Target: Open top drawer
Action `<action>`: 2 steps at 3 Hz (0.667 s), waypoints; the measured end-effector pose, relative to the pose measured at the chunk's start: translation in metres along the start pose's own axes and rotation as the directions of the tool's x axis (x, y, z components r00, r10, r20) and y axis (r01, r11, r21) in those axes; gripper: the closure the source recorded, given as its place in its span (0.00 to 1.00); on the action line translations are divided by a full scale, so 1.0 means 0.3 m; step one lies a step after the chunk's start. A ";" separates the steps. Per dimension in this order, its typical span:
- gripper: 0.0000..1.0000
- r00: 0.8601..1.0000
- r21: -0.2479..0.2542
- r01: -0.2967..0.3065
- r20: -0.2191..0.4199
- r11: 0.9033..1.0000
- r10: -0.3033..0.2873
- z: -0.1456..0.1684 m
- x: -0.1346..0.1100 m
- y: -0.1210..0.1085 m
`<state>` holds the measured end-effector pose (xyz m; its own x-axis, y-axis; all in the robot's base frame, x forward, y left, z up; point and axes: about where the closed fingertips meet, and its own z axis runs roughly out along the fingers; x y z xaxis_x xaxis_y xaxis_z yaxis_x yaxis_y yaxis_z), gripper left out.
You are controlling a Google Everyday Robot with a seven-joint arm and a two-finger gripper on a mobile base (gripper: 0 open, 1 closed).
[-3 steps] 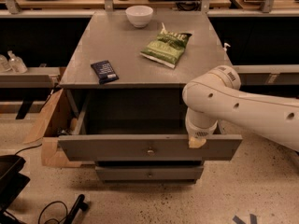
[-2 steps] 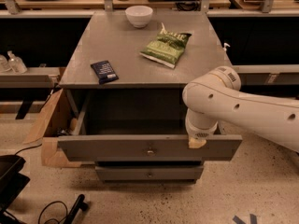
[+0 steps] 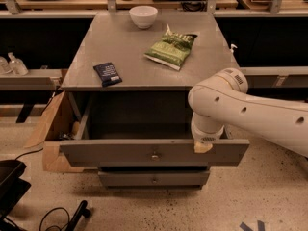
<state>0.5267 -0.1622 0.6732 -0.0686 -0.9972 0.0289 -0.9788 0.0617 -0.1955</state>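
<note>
The top drawer [image 3: 115,153] stands pulled out from under the worktop [image 3: 202,69], its deep box open and its knob [image 3: 155,155] facing me. The gripper [image 3: 203,147] sits at the upper edge of the drawer front, right of the knob; I cannot tell if it is open or closed. On the worktop are a white bowl [image 3: 143,16], a green snack bag [image 3: 172,48] and a dark packet [image 3: 107,73].

White round bowl [image 3: 143,16] sits at the back of the flat grey counter [image 3: 130,52], green crinkly snack bag [image 3: 172,48] right of middle, small dark packet [image 3: 107,73] front-left. Wide grey top drawer [image 3: 106,153] juts out underneath, gripper [image 3: 203,147] at its front's top edge, right of the small round metal knob [image 3: 155,156].
</note>
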 end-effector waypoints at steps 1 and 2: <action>1.00 1.000 0.000 0.000 0.000 1.000 0.000 -0.006 0.000 -0.001; 1.00 0.999 -0.035 0.035 0.030 0.999 -0.034 -0.005 -0.010 0.062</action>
<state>0.5085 -0.1579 0.6709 -0.0294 -0.9995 0.0063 -0.9868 0.0280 -0.1596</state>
